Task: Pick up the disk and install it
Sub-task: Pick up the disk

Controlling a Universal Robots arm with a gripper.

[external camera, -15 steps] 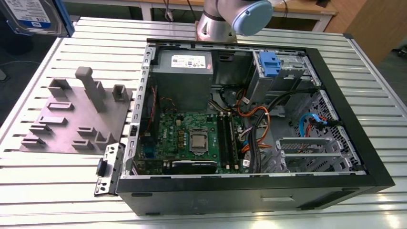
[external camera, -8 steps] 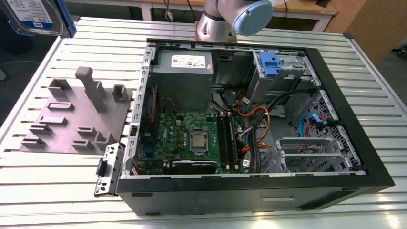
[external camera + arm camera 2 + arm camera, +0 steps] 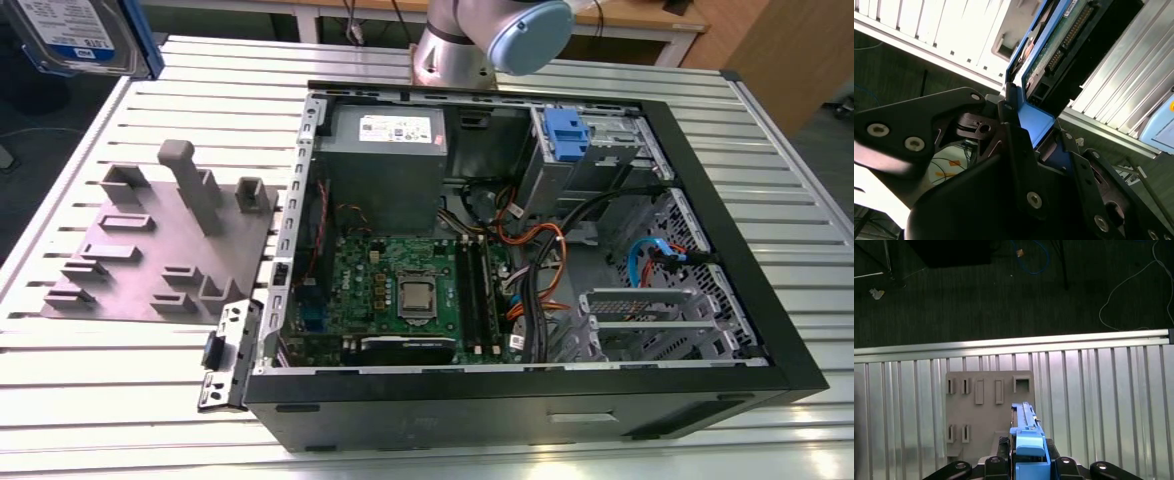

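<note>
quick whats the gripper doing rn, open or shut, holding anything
gripper: shut on the disk, clamped by its blue rail, lifted off the table.

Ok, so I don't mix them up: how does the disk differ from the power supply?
The disk is held aloft in the gripper, outside the computer case; the power supply sits inside it. The disk has blue rails; the power supply is plain grey. Both carry labels.
</note>
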